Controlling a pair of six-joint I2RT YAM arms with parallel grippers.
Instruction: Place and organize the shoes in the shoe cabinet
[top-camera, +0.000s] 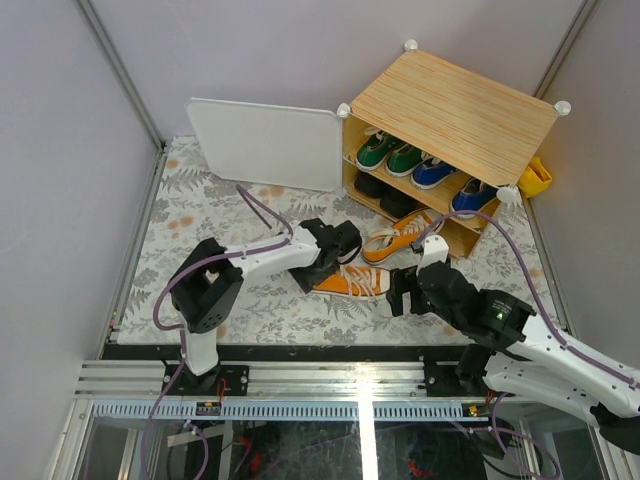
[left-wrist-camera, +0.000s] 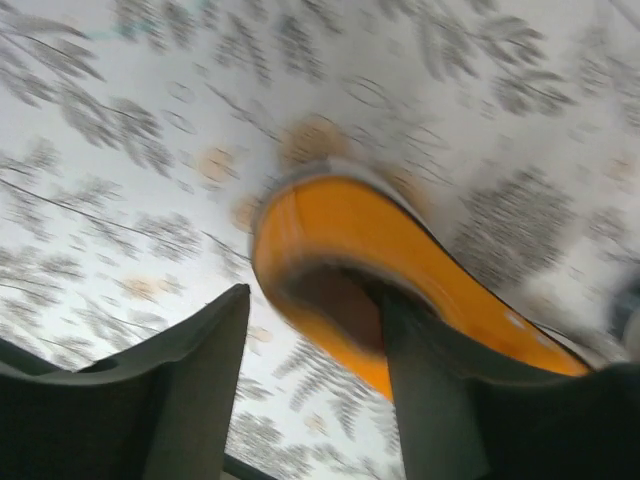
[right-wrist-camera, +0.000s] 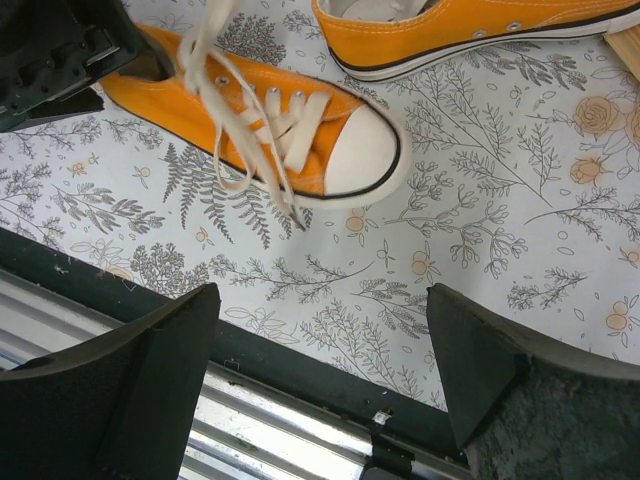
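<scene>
On the floral table (top-camera: 200, 225), your left pincer (top-camera: 328, 268) stands parted, straddling the heel of the orange shoe (top-camera: 354, 281). Its toe points right, toward your open, empty right pincer (right-wrist-camera: 320, 295).

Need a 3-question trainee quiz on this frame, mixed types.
1. True or false: the nearer orange canvas sneaker sits inside the wood-topped shoe cabinet.
2. What shares the cabinet's top shelf? A) green sneakers and blue sneakers B) green and black C) blue and orange
3. Fill in: the right gripper holds ____.
Key: 1 false, it lies on the floral-patterned table; 2 A; 3 nothing, jaws open.
</scene>
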